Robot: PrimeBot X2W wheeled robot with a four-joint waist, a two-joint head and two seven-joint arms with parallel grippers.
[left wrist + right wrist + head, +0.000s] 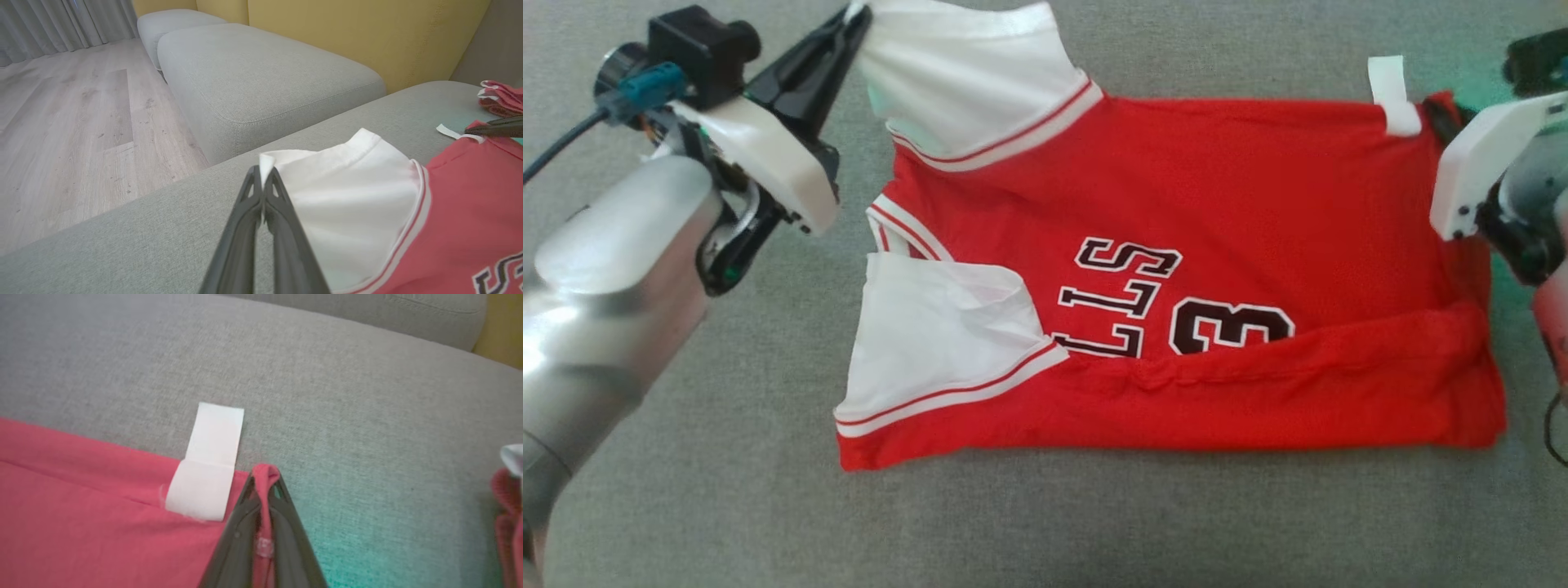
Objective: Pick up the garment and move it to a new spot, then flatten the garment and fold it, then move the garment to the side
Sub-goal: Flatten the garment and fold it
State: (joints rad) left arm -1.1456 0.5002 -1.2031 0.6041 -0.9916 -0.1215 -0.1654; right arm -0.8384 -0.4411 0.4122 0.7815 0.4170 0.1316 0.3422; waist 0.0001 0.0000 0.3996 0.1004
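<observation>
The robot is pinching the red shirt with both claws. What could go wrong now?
1. The left gripper pinches only the very edge of the white sleeve; it might slip out on lifting.
2. The right gripper holds just a small bunch at the corner of the red shirt, beside the white tag; an uneven pull could wrinkle it.
3. The folded strip along the near side could fall open if the shirt is lifted.

- The garment (1176, 204) lies on the cushion (1094, 523), folded over along its near edge.
- The left gripper (854, 20) clamps its far left corner.
- The right gripper (263, 486) clamps its far right corner, just beside the label (1392, 94).
- Another cloth (506, 506) lies apart, further right.
</observation>
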